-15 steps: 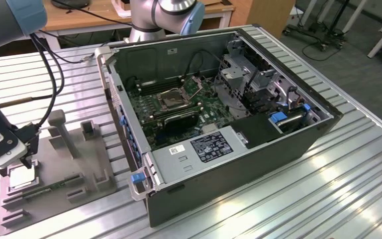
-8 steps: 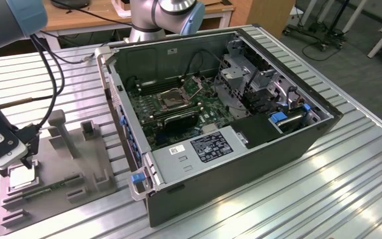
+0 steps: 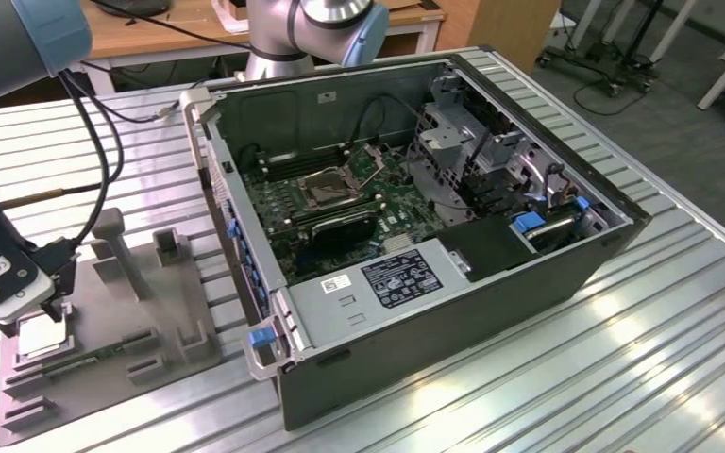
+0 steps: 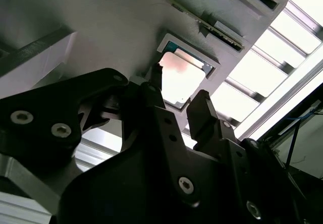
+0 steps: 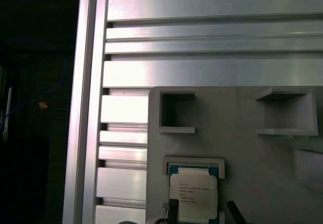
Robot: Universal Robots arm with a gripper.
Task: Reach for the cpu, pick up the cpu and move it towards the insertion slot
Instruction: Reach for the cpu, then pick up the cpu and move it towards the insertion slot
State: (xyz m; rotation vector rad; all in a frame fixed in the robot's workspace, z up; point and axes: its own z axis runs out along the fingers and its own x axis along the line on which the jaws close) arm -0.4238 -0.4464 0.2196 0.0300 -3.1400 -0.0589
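silvery square cpu (image 5: 193, 191), teal-edged, lay flat in a recess of the grey fixture (image 5: 242, 148), gripper (image 4: 179, 90) hung open, a finger at each side, slatted table (image 5: 202, 42) past the fixture's edge

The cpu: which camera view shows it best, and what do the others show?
The first wrist view: the cpu lies face-on in the grey fixture, most of its face visible. In the second wrist view it is glared white, partly behind the gripper. The exterior view shows it as a small pale square under the gripper.
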